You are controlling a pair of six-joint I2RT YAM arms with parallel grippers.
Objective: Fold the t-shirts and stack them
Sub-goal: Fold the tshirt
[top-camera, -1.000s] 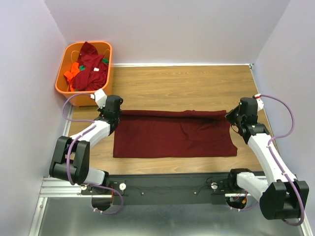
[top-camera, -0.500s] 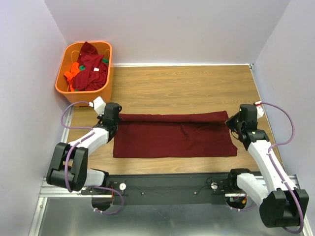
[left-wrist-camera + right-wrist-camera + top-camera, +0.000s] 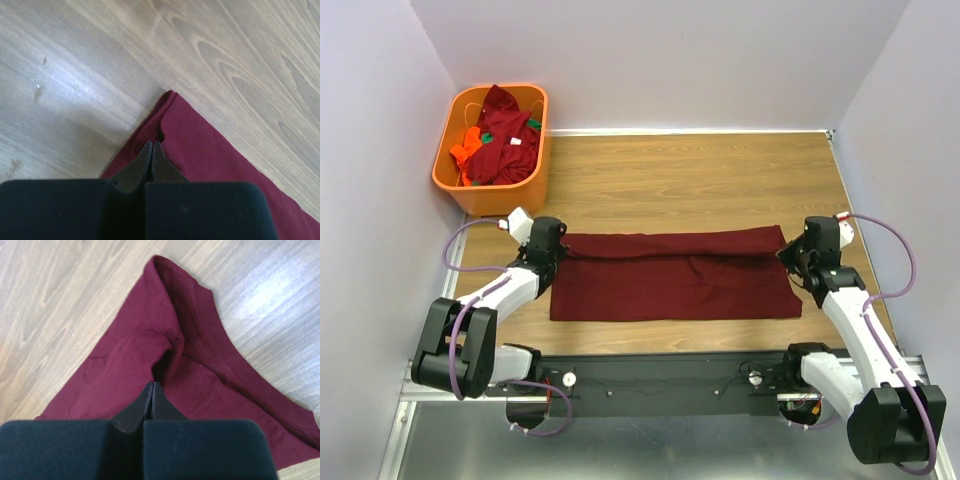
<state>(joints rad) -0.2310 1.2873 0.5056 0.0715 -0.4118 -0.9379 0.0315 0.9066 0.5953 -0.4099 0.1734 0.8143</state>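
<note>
Maroon cloth t-shirt (image 3: 675, 280) is lying on the wooden surface (image 3: 700, 180), its long axis running from the left fingers (image 3: 145, 165) to the right fingers (image 3: 142, 407). Each pair is pinching shut on a far corner at its tips. Beyond the left fingers, the orange plastic basket (image 3: 460, 185) is holding more crumpled shirts (image 3: 500, 140).

Top view bright, evenly lit, sharp throughout; I note only faint shadows. Both wrist views: pale glare patches on the counter (image 3: 75, 85), wood grain slightly soft, left hand (image 3: 152, 145) and right hand (image 3: 152, 386) dark, featureless, blurred up close.
</note>
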